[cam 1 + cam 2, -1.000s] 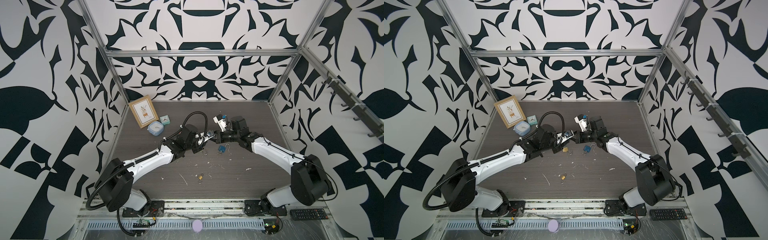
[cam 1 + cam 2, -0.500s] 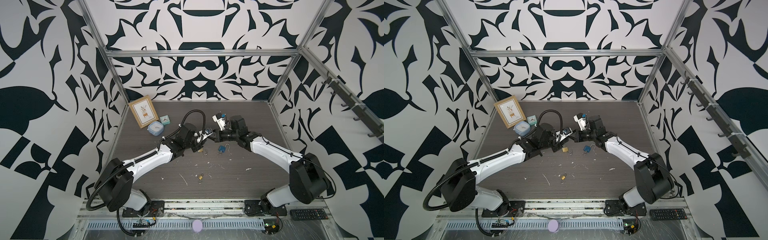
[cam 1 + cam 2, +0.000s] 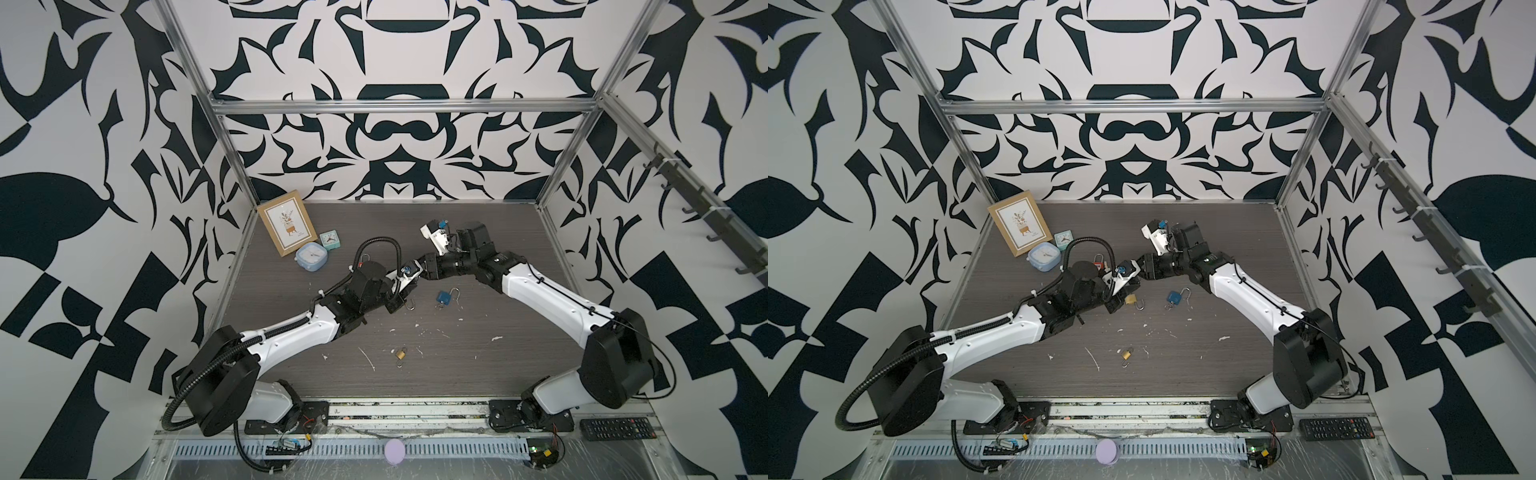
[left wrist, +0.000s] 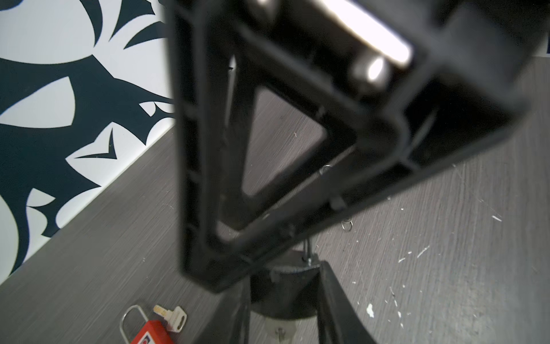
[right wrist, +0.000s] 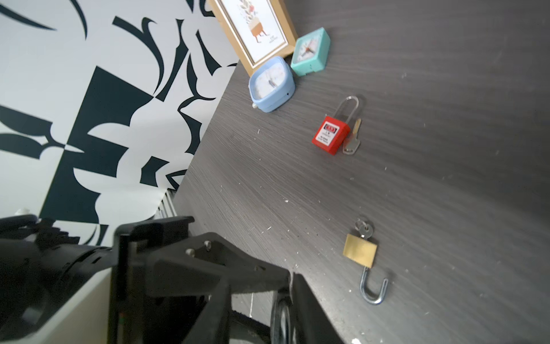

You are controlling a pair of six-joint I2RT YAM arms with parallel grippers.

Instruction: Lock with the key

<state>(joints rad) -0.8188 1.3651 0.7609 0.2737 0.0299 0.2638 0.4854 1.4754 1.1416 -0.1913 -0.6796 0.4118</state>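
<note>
In both top views my left gripper (image 3: 405,291) (image 3: 1128,286) and right gripper (image 3: 420,271) (image 3: 1142,270) meet tip to tip above the table's middle. The left wrist view shows the left gripper (image 4: 285,309) shut on a black round lock (image 4: 282,289). A pale grey tab (image 4: 279,327) juts from the lock, and I cannot tell whether it is the key. The right gripper's black frame (image 4: 268,178) looms just beyond. In the right wrist view the right gripper (image 5: 256,306) stands open, the lock's round edge (image 5: 281,312) against one finger (image 5: 303,300).
A brass padlock (image 5: 360,250) (image 3: 1130,299) lies close by, key in it and shackle open. A blue padlock (image 3: 444,297) lies to its right. A red padlock (image 5: 329,135) has a loose key (image 5: 351,143) beside it. Two clocks (image 3: 311,255) and a picture frame (image 3: 286,228) stand back left.
The right gripper's jaws have parted from shut. The left gripper keeps its hold on the black lock, and both arms have barely shifted.
</note>
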